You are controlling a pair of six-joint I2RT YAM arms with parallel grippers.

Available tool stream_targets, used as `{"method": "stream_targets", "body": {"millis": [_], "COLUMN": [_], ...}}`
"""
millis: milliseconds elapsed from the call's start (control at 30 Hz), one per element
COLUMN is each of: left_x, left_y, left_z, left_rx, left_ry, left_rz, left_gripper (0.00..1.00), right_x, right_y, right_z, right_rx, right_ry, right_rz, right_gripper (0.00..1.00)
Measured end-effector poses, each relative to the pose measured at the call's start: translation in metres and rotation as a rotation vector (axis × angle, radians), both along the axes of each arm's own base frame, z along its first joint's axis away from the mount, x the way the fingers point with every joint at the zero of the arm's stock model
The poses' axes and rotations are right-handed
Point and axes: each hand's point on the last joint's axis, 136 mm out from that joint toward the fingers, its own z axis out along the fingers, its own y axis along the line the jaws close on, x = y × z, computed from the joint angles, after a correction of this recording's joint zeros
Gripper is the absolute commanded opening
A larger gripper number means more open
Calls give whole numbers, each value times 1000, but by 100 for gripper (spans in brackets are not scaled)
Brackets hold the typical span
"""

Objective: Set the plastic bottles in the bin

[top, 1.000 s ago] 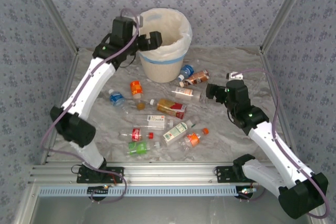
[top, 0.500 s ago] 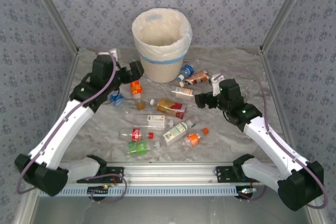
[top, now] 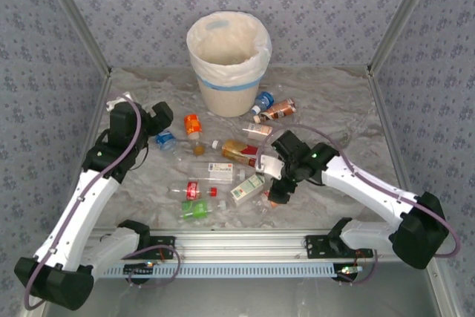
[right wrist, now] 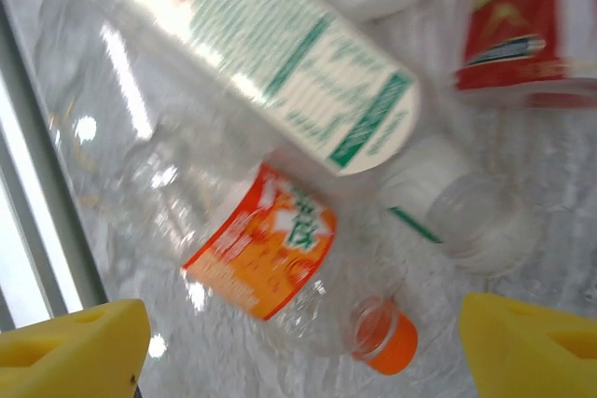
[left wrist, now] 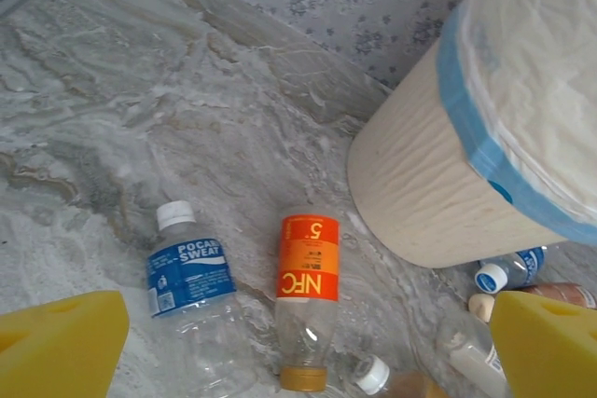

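The bin (top: pixel 228 61), cream-white with a light blue band and a white liner, stands at the back; its wall (left wrist: pixel 438 174) looms at the right of the left wrist view. Several plastic bottles lie in front of it. My left gripper (top: pixel 161 116) hovers open above an orange-labelled bottle (left wrist: pixel 308 277) and a blue-labelled bottle (left wrist: pixel 189 277). My right gripper (top: pixel 277 188) is low over the near right bottles. Its jaws stand wide on either side of an orange-labelled bottle (right wrist: pixel 266 249) with an orange cap (right wrist: pixel 392 344), without touching it.
A green-and-white-labelled bottle (right wrist: pixel 298 62) and a red-labelled bottle (right wrist: pixel 522 16) lie just beyond the right gripper. Further bottles (top: pixel 271 109) cluster at the bin's right foot. A metal rail (top: pixel 237 246) runs along the near edge, and patterned walls close in both sides.
My left arm left the bin's rim and came down and left over the blue and orange bottles. My right arm swung forward and down over the orange-capped bottle, its jaws narrowing a little.
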Motion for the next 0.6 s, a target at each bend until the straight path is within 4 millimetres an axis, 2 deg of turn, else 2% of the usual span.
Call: {"method": "stream_targets", "body": {"millis": [200,300,600], "left_x": [-5,-6,-5], "left_y": [14,19,27], "left_z": [-11,-17,-19], "left_rx": [-4,-6,-5], "left_ry": [10,24,27], "left_rz": [46,64,92], "left_gripper": [100,100,99], "right_x": [-26,-31,-24], "right_y": [-5,-5,6], "right_z": [-22,-37,-56], "right_rx": [-103,-143,-146], "right_ry": [-1,-15,-142], "right_rz": [255,349,510], "right_gripper": [86,84,81]}}
